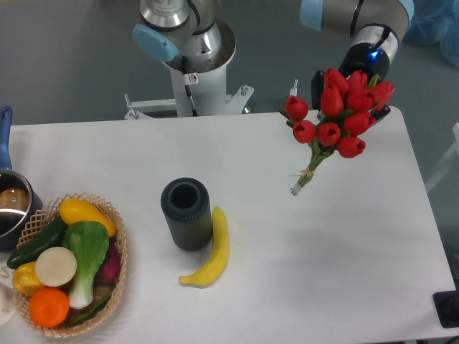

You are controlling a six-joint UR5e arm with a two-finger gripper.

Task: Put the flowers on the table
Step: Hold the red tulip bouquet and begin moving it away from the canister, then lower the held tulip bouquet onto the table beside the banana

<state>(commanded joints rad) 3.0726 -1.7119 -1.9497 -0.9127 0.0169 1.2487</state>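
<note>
right now the flowers (337,115) hang in the air over the far right part of the table (323,244), stems pointing down. the gripper (351,86) hides behind the red buds, so i cannot tell how the jaws stand. they look light and floppy, and the tied stems seem the safest place to hold.

In the upper right of the frame, the gripper (351,89) is holding the flowers (337,115) tilted above the table (301,258); its fingers are hiding behind the red buds.
</note>
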